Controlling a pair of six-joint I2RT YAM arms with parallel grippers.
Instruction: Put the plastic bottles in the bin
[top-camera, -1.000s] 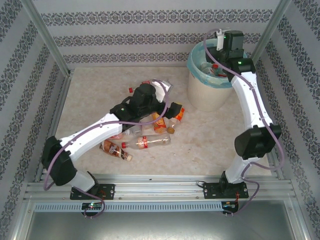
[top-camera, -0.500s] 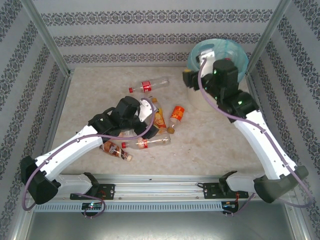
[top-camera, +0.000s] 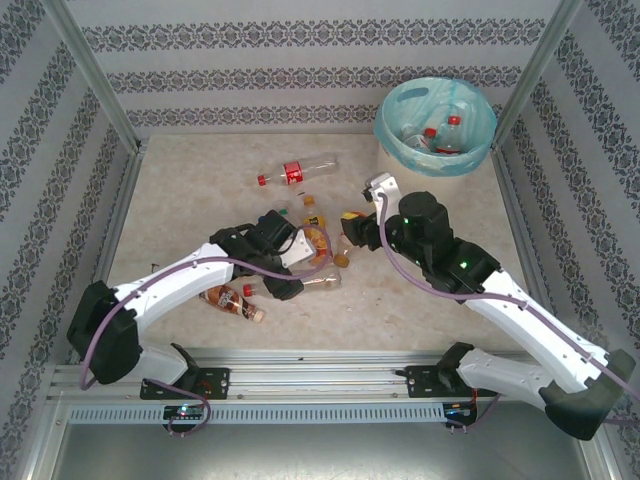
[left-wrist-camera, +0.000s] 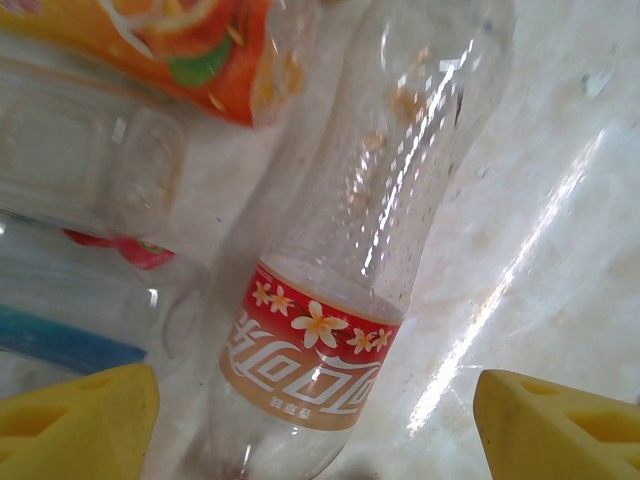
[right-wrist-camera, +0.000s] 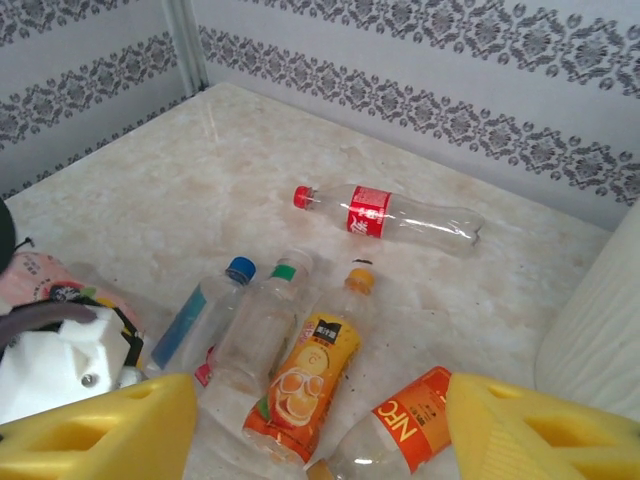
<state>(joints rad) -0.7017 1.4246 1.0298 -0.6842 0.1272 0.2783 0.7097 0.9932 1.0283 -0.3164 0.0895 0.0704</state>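
Mostly clustered mid-worktop (top-camera: 190, 210), lying flat: the plastic bottles (top-camera: 318, 240). Straddled by the open left tool (left-wrist-camera: 320, 420), fingers clear of it: a red-and-tan-labelled bottle (left-wrist-camera: 330, 290), long axis slanting across the wrist view. Just ahead of the open, empty right tool (right-wrist-camera: 320, 430): an orange juice bottle (right-wrist-camera: 305, 385), cap toward the back wall. Farther off, crosswise, red cap leftward: a red-labelled bottle (right-wrist-camera: 385, 215). Inside the bin (top-camera: 385, 128), far right corner: several more.
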